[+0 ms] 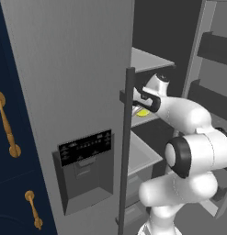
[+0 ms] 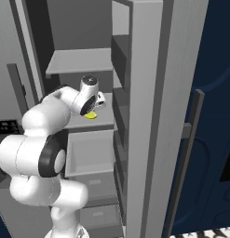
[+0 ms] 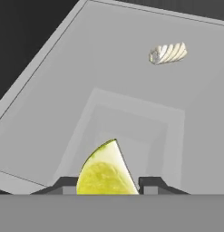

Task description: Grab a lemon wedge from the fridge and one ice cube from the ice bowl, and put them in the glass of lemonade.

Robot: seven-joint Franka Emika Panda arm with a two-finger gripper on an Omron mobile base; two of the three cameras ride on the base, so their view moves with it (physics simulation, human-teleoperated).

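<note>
The grey fridge (image 1: 64, 69) stands with its right door (image 2: 149, 93) swung open. My gripper (image 3: 107, 186) reaches onto a middle shelf (image 2: 104, 122) inside. The small yellow lemon wedge (image 3: 106, 172) sits between the two dark fingertips (image 3: 152, 183), which press on its sides, curved rind to the left and point upward. From the base, the lemon wedge (image 1: 143, 113) (image 2: 91, 115) shows as a yellow spot just under the gripper (image 1: 139, 108) (image 2: 94, 110), at shelf level. The ice bowl and the glass of lemonade are out of view.
A pale ribbed shell-like item (image 3: 168, 53) lies farther back on the same shelf. Another shelf (image 1: 149, 59) hangs above the hand, and a drawer (image 2: 91, 153) sits below. Navy cabinets with brass handles (image 1: 7, 126) flank the fridge. The dispenser panel (image 1: 85, 147) is on the closed door.
</note>
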